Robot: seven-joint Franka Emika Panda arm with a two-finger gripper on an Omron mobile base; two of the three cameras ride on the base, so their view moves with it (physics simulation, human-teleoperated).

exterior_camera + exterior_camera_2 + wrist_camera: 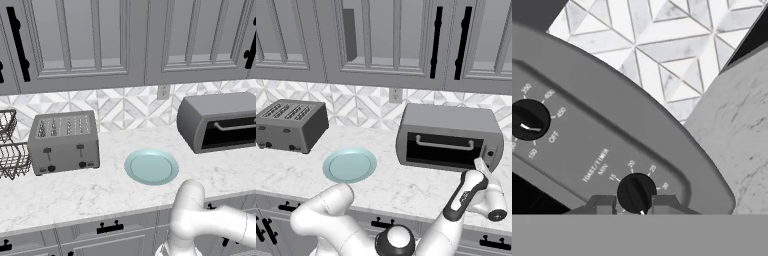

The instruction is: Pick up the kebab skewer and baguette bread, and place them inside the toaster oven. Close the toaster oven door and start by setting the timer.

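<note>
The dark grey toaster oven (200, 117) (448, 120) stands at the right of the counter. Its black glass toaster oven door (231, 134) (442, 149) is closed, with the silver bar handle across it. My gripper (480, 165) is up against the oven's right control panel. In the hand view the gripper (635, 204) has a fingertip (604, 204) on each side of the black timer knob (636, 191) and is shut on it. The kebab skewer and baguette bread are hidden from view.
An empty teal plate (151, 166) (349, 165) lies mid-counter. A light grey slot toaster (62, 140) (291, 125) stands to the left, with a wire basket (10, 145) beyond it. A second knob (529, 120), for temperature, sits above the timer. Cabinets hang overhead.
</note>
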